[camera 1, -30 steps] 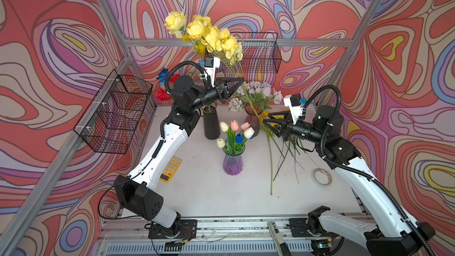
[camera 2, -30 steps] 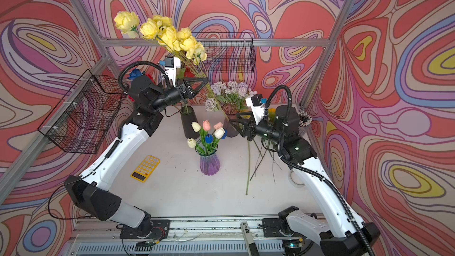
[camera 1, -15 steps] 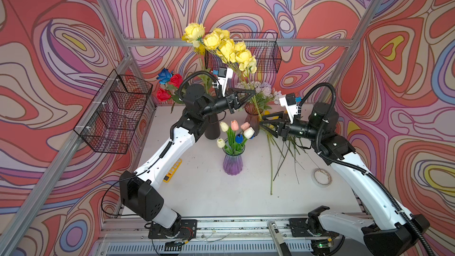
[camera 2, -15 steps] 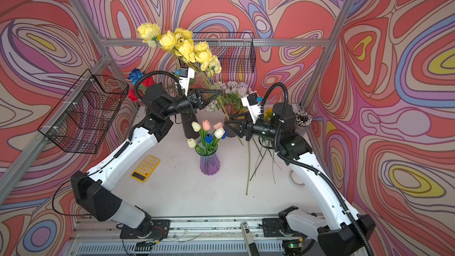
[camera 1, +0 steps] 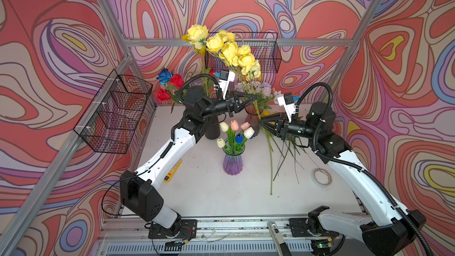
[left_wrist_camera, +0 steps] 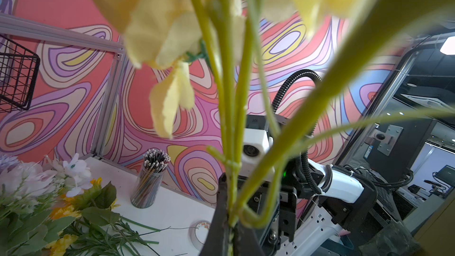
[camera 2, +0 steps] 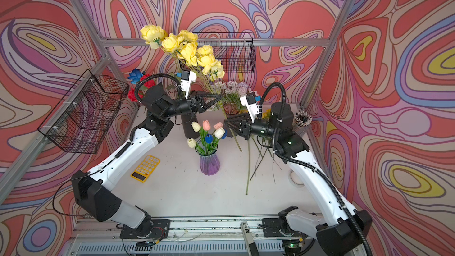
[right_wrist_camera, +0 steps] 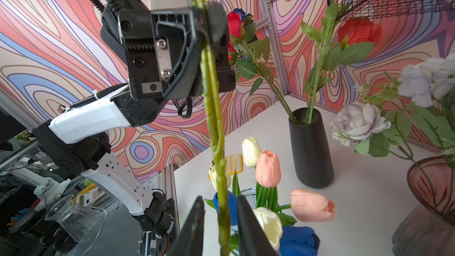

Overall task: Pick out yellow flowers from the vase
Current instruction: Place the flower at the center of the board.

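A bunch of yellow flowers point(camera 1: 229, 50) point(camera 2: 187, 48) is held high over the back of the table, its blooms blurred and close in the left wrist view point(left_wrist_camera: 167, 33). My left gripper point(camera 1: 256, 97) point(camera 2: 220, 97) point(left_wrist_camera: 231, 230) is shut on its green stems. Lower down, my right gripper point(camera 1: 259, 119) point(camera 2: 225, 122) point(right_wrist_camera: 220, 201) has its jaws either side of the main stem point(right_wrist_camera: 213, 119), with a gap still showing. The stem hangs free of the black vase point(camera 1: 213, 129) point(right_wrist_camera: 311, 148) and of the purple vase point(camera 1: 232, 163) point(camera 2: 209, 165) of white, pink and blue tulips.
Red and blue roses point(camera 1: 170, 83) stand in the black vase. A dark red glass vase point(right_wrist_camera: 430, 188) holds pale flowers. Loose green stems point(camera 1: 283, 153), a tape roll point(camera 1: 322, 177), a pencil cup point(camera 2: 301, 121) and a yellow calculator point(camera 2: 145, 168) are on the table. Wire baskets point(camera 1: 115, 112) point(camera 1: 266, 50) hang on the walls.
The left arm has carried the yellow bunch to the right, toward the right gripper. The right gripper's jaws have narrowed around the stem.
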`<state>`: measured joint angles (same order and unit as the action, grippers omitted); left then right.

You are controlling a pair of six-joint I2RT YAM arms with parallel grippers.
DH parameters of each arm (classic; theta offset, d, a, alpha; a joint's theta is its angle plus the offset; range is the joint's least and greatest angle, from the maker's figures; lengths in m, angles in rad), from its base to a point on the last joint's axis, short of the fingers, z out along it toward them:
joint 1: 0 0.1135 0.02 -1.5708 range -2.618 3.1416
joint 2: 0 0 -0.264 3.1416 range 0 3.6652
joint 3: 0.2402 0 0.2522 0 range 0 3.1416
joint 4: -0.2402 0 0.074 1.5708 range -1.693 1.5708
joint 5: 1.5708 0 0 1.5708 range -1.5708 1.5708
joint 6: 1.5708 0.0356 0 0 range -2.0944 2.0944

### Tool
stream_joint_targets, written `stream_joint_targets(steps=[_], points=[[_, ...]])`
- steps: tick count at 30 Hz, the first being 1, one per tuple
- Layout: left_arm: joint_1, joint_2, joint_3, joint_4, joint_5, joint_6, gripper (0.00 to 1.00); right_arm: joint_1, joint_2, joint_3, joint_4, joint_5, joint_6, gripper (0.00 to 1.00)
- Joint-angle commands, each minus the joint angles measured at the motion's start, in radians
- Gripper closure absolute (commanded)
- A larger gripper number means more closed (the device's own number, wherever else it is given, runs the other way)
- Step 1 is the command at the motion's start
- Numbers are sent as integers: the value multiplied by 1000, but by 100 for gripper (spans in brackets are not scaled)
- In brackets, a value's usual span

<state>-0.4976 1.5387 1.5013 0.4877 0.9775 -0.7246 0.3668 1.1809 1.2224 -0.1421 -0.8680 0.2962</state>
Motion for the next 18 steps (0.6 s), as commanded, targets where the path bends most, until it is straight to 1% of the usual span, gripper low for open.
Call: stream_joint_targets(steps=[1,5,8,10,14,17,18], points=[[-4,-29,-11,101,52,-41,100,-2,12,-18,29,-13,17,79],[-4,-30,-10,98,61,-38,100,-3,11,-28,46,-13,29,84],[-4,-29,-6,89,66,-35,100,-3,8,-40,64,-22,41,91],[-4,-32,-6,75,67,-27,100,-3,3,-49,87,-31,57,100],[-4,-50,-11,14,60,17,88,-4,-19,-71,140,-14,88,100],[-5,-85,-28,-93,17,99,70,-4,-38,-77,147,35,87,100],[-4,-102,-34,-146,-4,143,65,-4,-45,-79,143,59,80,100]])
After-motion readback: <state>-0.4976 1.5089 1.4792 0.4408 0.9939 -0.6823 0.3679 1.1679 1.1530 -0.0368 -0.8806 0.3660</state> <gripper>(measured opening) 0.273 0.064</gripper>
